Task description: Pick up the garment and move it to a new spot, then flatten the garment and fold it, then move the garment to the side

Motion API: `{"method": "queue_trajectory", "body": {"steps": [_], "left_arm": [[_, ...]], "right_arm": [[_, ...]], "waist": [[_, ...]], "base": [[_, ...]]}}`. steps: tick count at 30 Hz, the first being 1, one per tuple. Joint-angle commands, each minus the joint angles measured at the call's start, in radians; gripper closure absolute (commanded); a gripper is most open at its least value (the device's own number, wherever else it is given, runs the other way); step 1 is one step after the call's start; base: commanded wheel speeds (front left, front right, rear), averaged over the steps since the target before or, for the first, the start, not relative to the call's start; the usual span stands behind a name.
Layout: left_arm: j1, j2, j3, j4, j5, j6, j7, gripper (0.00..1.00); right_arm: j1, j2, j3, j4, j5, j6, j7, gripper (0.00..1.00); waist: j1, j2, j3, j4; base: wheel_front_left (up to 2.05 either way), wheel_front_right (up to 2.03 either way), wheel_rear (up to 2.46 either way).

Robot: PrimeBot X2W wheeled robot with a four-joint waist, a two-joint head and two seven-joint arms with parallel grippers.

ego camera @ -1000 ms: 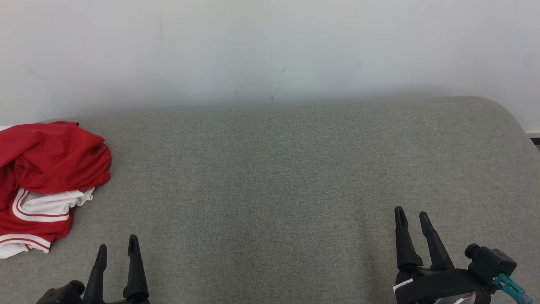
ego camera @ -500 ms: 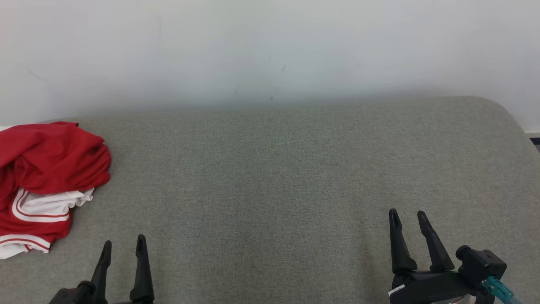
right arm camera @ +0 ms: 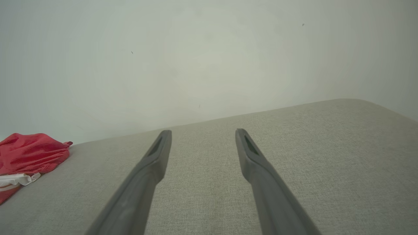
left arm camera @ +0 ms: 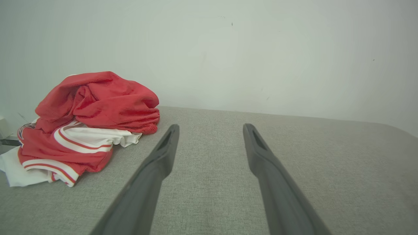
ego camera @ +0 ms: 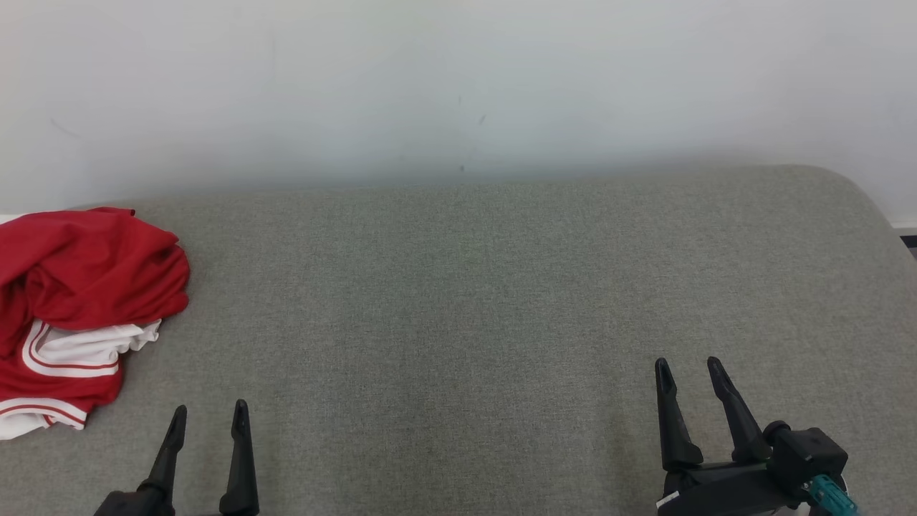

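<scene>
Pale wall (ego camera: 458, 86) behind, grey fabric surface (ego camera: 458, 301) right across my view. The garment (ego camera: 79, 287) hasn't budged: a crumpled red heap with white, red-striped trim, sitting at the far left edge, back near the wall. Right gripper (ego camera: 688, 362) has slid slightly left and lower since a second ago, fingers spread, holding nothing. Left gripper (ego camera: 209, 408) has drifted right, also spread, near the garment but apart.
</scene>
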Motion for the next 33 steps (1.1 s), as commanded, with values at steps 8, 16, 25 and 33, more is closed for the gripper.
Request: {"method": "queue_trajectory", "body": {"steps": [8,16,25,33], "left_arm": [[0.015,-0.007,0.024,-0.013,0.071,-0.01,-0.021,0.0],[0.024,-0.017,0.043,-0.014,0.125,-0.016,-0.037,0.0],[0.03,-0.025,0.058,-0.004,0.166,-0.025,-0.047,0.0],[0.03,-0.03,0.067,0.009,0.169,-0.031,-0.047,0.0]], "right_arm": [[0.011,0.0,-0.01,-0.006,-0.078,-0.002,-0.023,0.0],[0.017,0.001,-0.018,-0.005,-0.126,-0.002,-0.037,0.0],[0.021,0.001,-0.023,0.001,-0.158,-0.002,-0.048,0.0],[0.02,0.001,-0.026,0.012,-0.141,-0.002,-0.047,0.0]], "waist": [[0.0,0.0,-0.001,0.0],[0.0,0.0,-0.003,-0.001],[0.0,0.0,-0.004,-0.001],[0.0,0.0,-0.005,-0.001]], "base": [[0.0,0.0,0.0],[0.0,0.0,0.0],[0.0,0.0,0.0],[0.0,0.0,0.0]]}}
